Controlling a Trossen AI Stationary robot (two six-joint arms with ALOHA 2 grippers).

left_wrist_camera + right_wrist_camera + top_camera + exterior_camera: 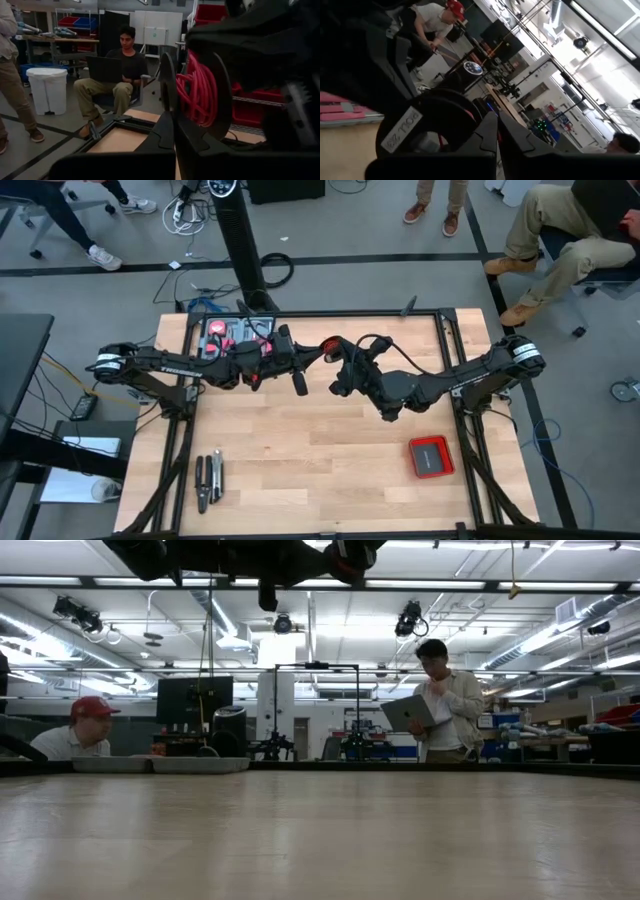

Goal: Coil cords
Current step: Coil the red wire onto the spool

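Right in front of your left wrist camera sits the black spool point(220, 95), wound thick with red cord point(200, 92), and your left gripper point(172, 125) has its fingers pressed together against the spool's near flange. Seen from above, your two arms meet in mid-air over the far half of the table point(320, 470): the left gripper point(298, 377) reaches in from the left, and the right gripper point(343, 380) from the right, with the red coil point(330, 348) between them, just beyond the fingertips. Your right gripper's fingers are together too; its own camera shows them closed point(495, 135) just beside the spool's labelled black disc point(427, 127). Whether either gripper actually clamps the spool, you cannot tell. Both grippers hang well above the wood. Near the right front corner lies a red box point(431, 456); pliers point(208, 480) lie at the left front.
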